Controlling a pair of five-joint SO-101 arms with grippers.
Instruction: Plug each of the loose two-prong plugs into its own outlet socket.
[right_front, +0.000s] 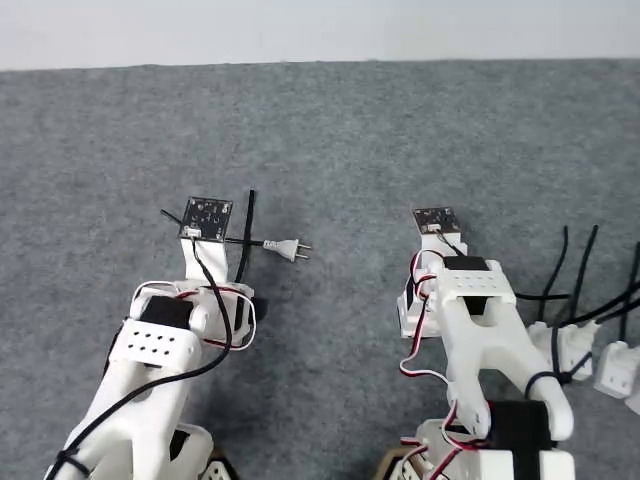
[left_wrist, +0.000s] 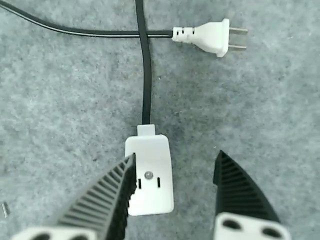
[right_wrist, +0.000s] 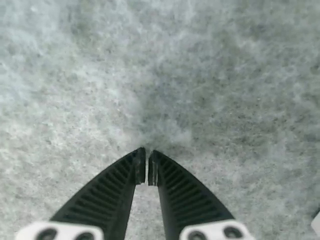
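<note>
A white two-prong plug (left_wrist: 210, 36) lies flat on the grey carpet on its black cord, prongs pointing away from the cord; from above the plug (right_front: 290, 248) is just right of the left arm's wrist. A white outlet socket (left_wrist: 149, 175) with two slots lies face up, its black cable (left_wrist: 145, 75) crossing over the plug's cord. My left gripper (left_wrist: 175, 157) is open low over the socket, one finger (left_wrist: 112, 197) above its left edge, the other finger (left_wrist: 237, 192) clear of it. My right gripper (right_wrist: 146, 160) is shut with nothing in it, over bare carpet.
Several more white outlet sockets (right_front: 562, 348) (right_front: 615, 368) with black cables (right_front: 560, 270) lie at the right edge beside the right arm (right_front: 480, 320). Grey carpet (right_front: 360, 140) covers the table to the back wall.
</note>
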